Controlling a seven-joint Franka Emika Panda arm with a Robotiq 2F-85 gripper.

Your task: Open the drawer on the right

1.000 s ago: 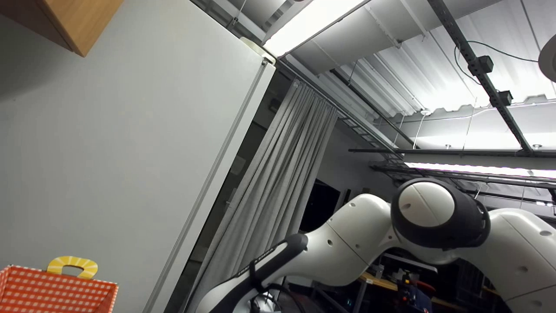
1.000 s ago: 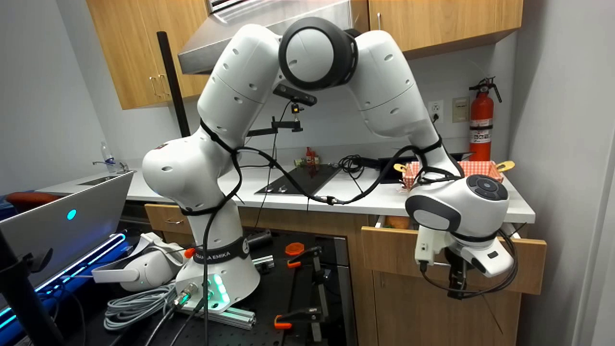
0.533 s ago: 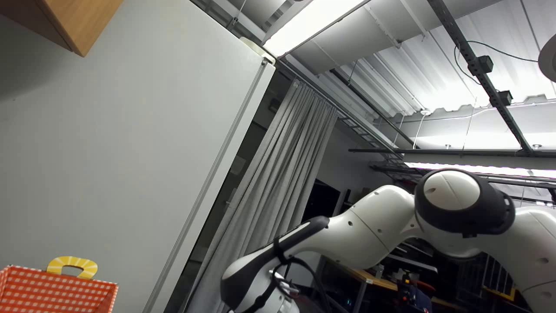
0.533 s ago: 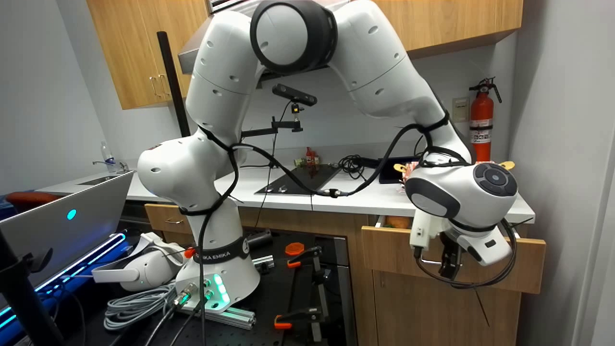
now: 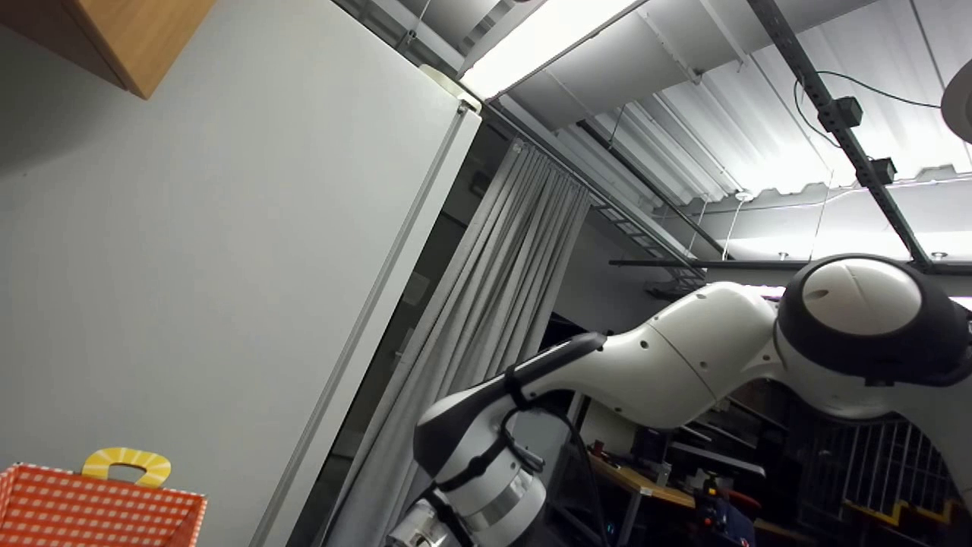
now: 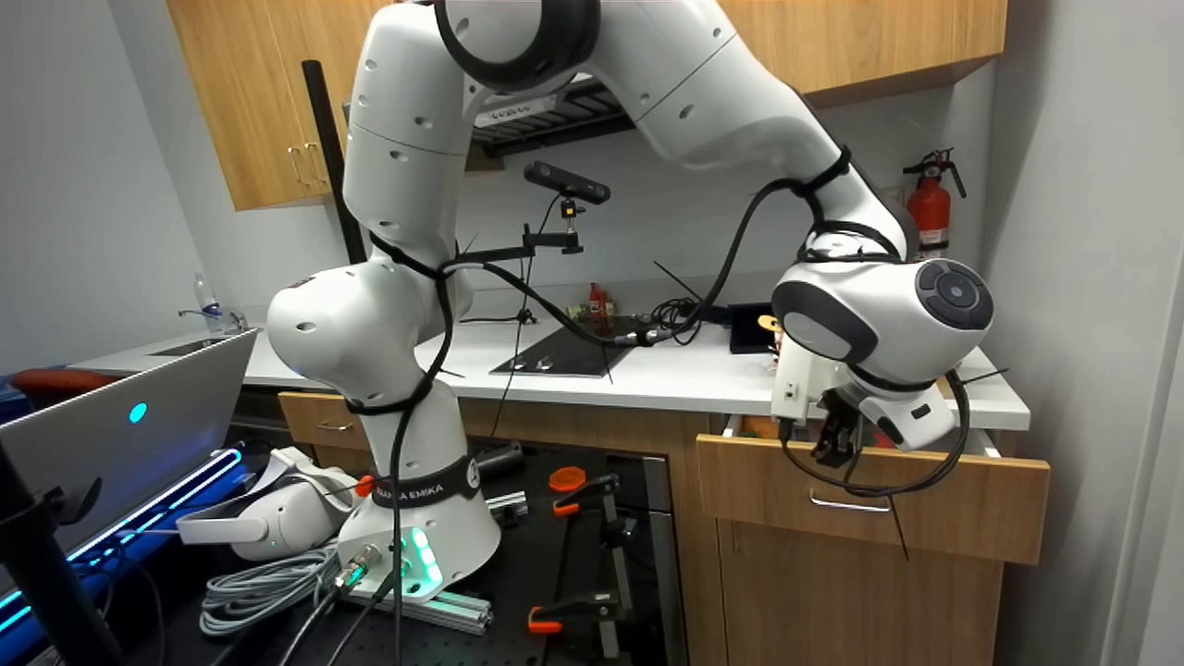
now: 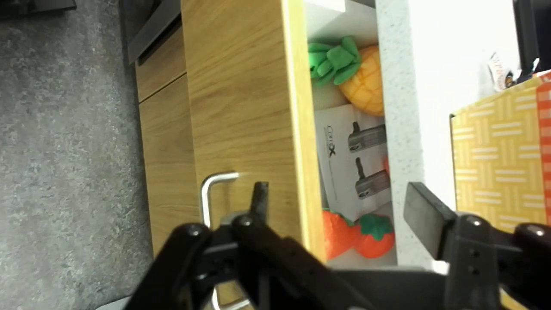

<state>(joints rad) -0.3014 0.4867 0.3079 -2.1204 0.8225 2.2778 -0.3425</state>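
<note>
Wooden flat-fronted drawer (image 6: 768, 486), open; my spread two-fingered black pincer (image 7: 340, 199) had risen above its silver bar handle (image 7: 205, 202), task seemingly done.

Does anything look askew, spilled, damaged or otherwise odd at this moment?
Yes, mildly. In an exterior view the curtain slants steeply, so the picture seems tilted, and the open drawer doesn't show there. A plush-looking pineapple lies in that drawer, a slightly odd thing for a kitchen. No spill or damage is visible.
</note>
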